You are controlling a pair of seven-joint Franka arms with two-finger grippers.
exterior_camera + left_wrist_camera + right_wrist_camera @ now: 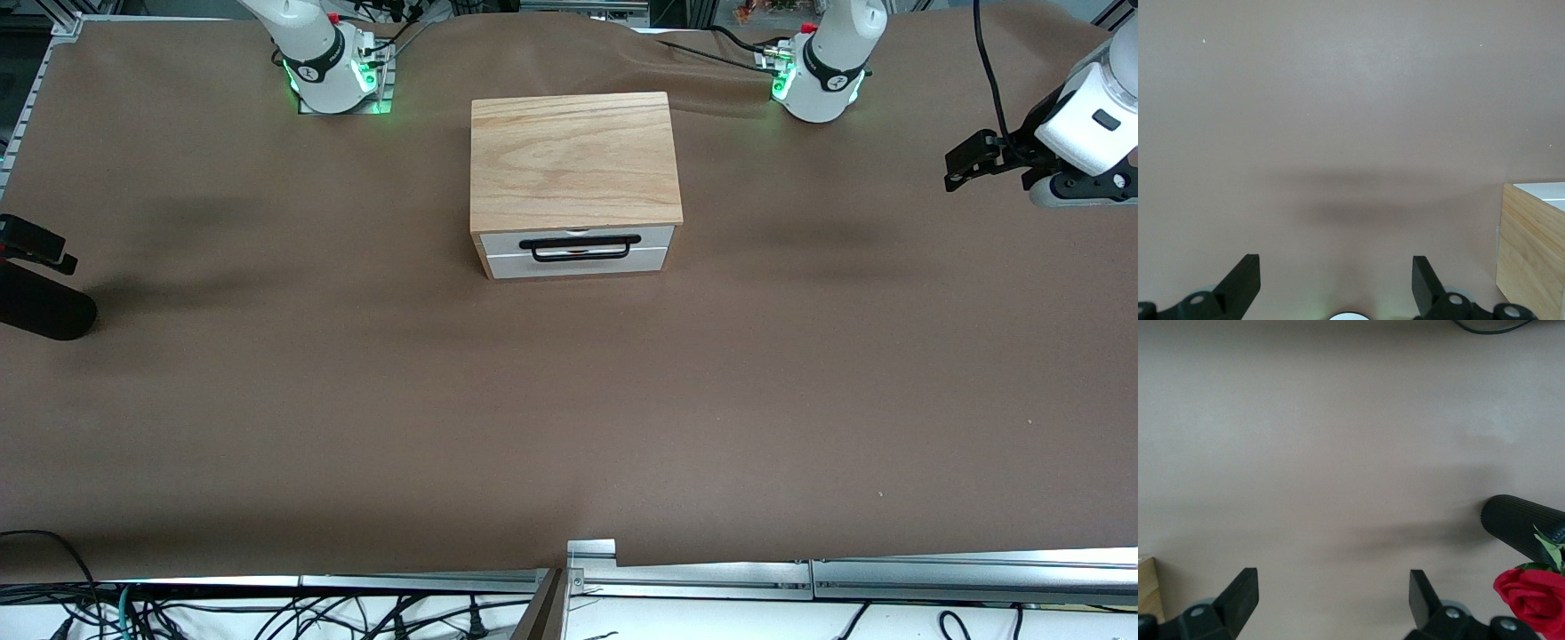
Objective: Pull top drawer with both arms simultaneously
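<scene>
Front view: the top drawer (576, 243) sits closed in its oak cabinet (573, 160). The left gripper (1336, 283) and right gripper (1333, 600) hang wide apart, empty, over bare table (356, 400).

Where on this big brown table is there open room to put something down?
Bare table runs from the cabinet and its top drawer down to the metal rail. Both ends are tighter: the left gripper and right gripper hover there.

Items only partly visible

Right gripper (1331, 600) lies partly outside the front view; rose (1533, 595) and black cylinder (1523, 525) are cropped at the frame's 4 o'clock edge.
</scene>
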